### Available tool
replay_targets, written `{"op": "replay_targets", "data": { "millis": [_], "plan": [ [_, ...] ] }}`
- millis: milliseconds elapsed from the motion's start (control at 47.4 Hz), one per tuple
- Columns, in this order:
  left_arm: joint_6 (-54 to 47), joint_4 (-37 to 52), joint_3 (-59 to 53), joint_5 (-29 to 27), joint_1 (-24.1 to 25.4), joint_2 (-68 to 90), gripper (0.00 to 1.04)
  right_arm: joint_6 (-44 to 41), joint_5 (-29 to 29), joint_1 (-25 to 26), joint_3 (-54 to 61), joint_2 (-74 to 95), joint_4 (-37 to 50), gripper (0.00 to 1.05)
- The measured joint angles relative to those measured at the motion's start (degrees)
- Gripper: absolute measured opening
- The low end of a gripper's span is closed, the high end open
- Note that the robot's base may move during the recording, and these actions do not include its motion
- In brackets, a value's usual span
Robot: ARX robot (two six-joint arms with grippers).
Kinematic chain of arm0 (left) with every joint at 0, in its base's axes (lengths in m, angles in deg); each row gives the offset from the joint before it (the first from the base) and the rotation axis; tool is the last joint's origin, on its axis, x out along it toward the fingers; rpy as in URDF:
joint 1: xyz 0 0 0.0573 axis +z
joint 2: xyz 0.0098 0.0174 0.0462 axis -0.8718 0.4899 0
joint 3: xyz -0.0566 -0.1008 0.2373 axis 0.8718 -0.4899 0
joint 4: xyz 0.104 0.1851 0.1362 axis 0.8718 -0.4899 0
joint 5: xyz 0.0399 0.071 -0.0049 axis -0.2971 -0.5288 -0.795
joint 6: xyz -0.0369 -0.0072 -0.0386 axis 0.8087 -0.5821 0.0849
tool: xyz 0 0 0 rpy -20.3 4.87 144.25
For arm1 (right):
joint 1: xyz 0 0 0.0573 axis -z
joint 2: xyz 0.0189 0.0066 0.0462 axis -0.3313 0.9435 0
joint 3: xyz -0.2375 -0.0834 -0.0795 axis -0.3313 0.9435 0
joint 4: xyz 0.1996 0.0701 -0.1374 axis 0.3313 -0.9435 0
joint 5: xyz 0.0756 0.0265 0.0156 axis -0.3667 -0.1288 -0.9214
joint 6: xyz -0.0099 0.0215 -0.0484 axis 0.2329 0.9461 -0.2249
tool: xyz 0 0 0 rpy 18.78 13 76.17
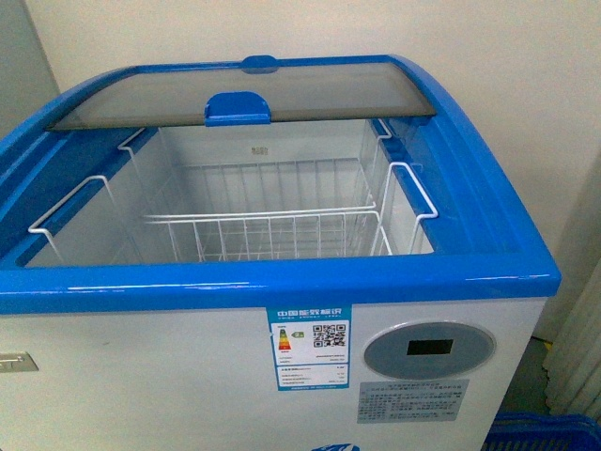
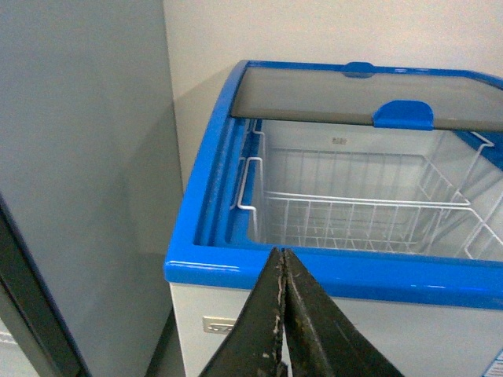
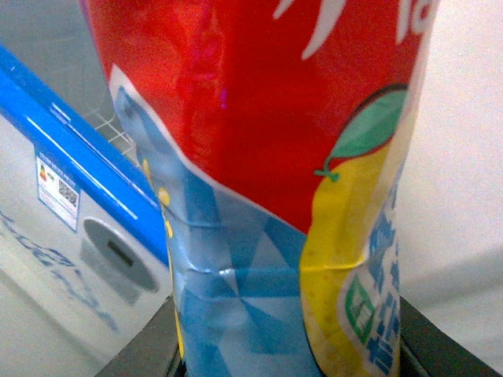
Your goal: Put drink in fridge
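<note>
The fridge point(image 1: 282, 282) is a white chest freezer with a blue top rim, and its glass lid point(image 1: 244, 94) is slid back so the inside is open to view. White wire baskets point(image 1: 272, 230) hang inside. Neither arm shows in the front view. In the right wrist view the drink point(image 3: 267, 157) fills the picture, with a red, blue and yellow label, and my right gripper point(image 3: 287, 349) is shut on it beside the fridge point(image 3: 71, 141). My left gripper point(image 2: 283, 263) is shut and empty, just in front of the fridge's blue front rim point(image 2: 354, 275).
A plain grey appliance point(image 2: 78, 173) stands close against the fridge's left side. A wall runs behind the fridge. A blue plastic basket point(image 1: 545, 434) sits on the floor at the lower right. The oval grey display point(image 1: 428, 349) is on the fridge's front.
</note>
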Motion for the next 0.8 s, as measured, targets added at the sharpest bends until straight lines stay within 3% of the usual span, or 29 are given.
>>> {"op": "replay_targets", "data": {
  "millis": [84, 148, 232, 422, 591, 676, 802],
  "plan": [
    [-0.3, -0.9, -1.1, 0.0, 0.1, -1.7, 0.03, -15.5, 0.8, -6.2, -6.0, 10.8, 0.9, 0.42],
    [-0.3, -1.7, -1.7, 0.0, 0.1, -3.2, 0.03, -26.5, 5.1, -10.7, -11.0, 20.5, 0.9, 0.42],
    [-0.3, -2.7, -2.2, 0.0, 0.1, -4.6, 0.03, -32.9, 9.3, -14.4, -17.3, 29.9, 0.0, 0.42],
    [-0.3, -4.0, -3.5, 0.0, 0.1, -7.8, 0.03, -34.6, 13.6, -18.7, -28.4, 45.4, 1.4, 0.42],
    [-0.3, -5.1, -4.6, 0.0, 0.1, -10.5, 0.03, -33.4, 16.1, -19.1, -33.6, 56.7, 6.2, 0.42],
    [-0.4, -14.1, -4.6, 0.0, 0.1, -17.5, 0.03, -33.4, 16.6, -18.9, -36.5, 62.1, 7.3, 0.42],
    [-0.4, -15.5, -4.6, 0.0, 0.1, -20.3, 0.03, -33.5, 16.2, -18.8, -38.9, 67.1, 9.9, 0.42]
  ]
}}
